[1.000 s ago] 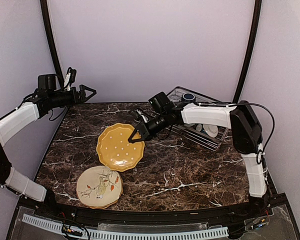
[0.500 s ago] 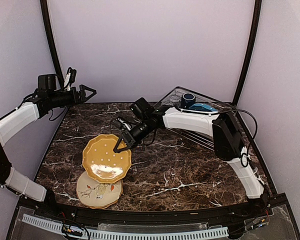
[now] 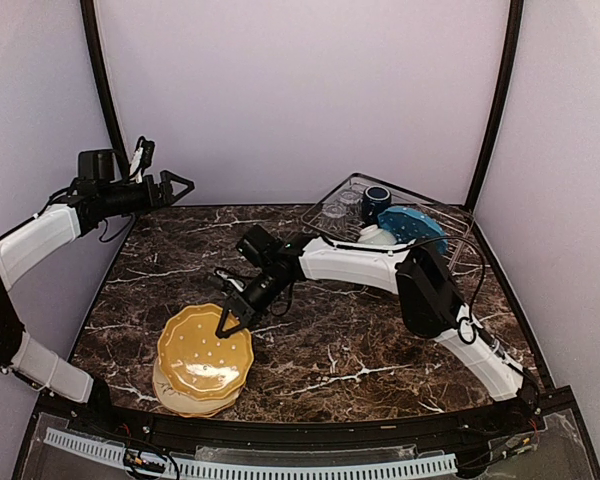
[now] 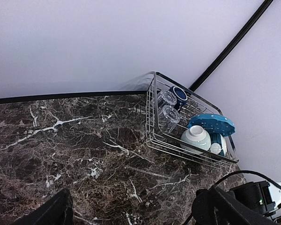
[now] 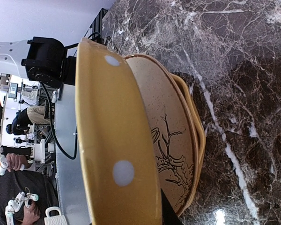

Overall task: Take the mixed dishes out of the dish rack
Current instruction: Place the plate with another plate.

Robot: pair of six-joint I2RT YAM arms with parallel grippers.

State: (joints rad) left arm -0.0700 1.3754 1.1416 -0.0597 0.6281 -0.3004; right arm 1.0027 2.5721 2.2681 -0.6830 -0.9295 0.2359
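Note:
My right gripper (image 3: 227, 322) is shut on the rim of a mustard yellow plate with white dots (image 3: 204, 358) and holds it just over the cream plate with a painted design (image 3: 180, 398) at the front left. In the right wrist view the yellow plate (image 5: 113, 154) is tilted above the cream plate (image 5: 171, 140). The dish rack (image 3: 332, 199) at the back right holds a blue dotted plate (image 3: 414, 226), a navy mug (image 3: 377, 199), glass tumblers (image 3: 342, 207) and a white bowl (image 3: 376, 237). My left gripper (image 3: 177, 185) is open and empty at the back left.
The left wrist view shows the rack (image 4: 152, 123) with the blue plate (image 4: 210, 124), mug (image 4: 180, 94), tumblers (image 4: 166, 107) and a ribbed bowl (image 4: 195, 138). Black frame poles rise at both back corners. The table's front edge lies just beyond the stacked plates.
My right gripper has carried the yellow plate from the table's middle forward and left, down over the cream plate. The left arm has not moved.

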